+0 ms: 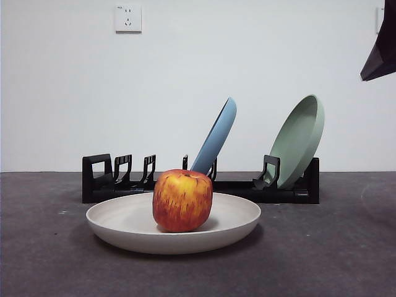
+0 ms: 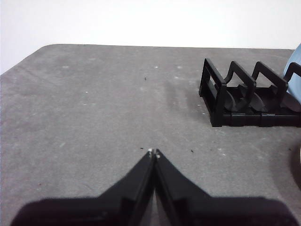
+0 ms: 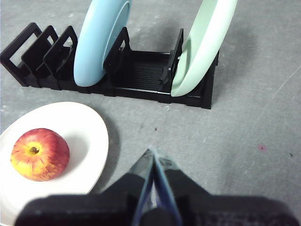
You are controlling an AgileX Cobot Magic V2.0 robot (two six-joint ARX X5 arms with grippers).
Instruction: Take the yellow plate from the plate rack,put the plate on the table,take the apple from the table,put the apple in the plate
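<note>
Right gripper (image 3: 154, 153) jaws pressed together, empty, above table (image 3: 244, 136) | apple (image 3: 40, 154) on yellow plate (image 3: 80, 127) just beside it | plate rack (image 3: 141, 70) beyond | left gripper (image 2: 154, 152) closed, empty, apart.

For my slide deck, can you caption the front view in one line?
Apple resting in the yellow plate on the table, before the plate rack holding blue and green plates.

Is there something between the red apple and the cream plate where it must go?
No. The round red apple with yellow streaks already sits in the wide, shallow cream plate on the dark grey table. Nothing visible lies between them, and both grippers are away from it.
</note>
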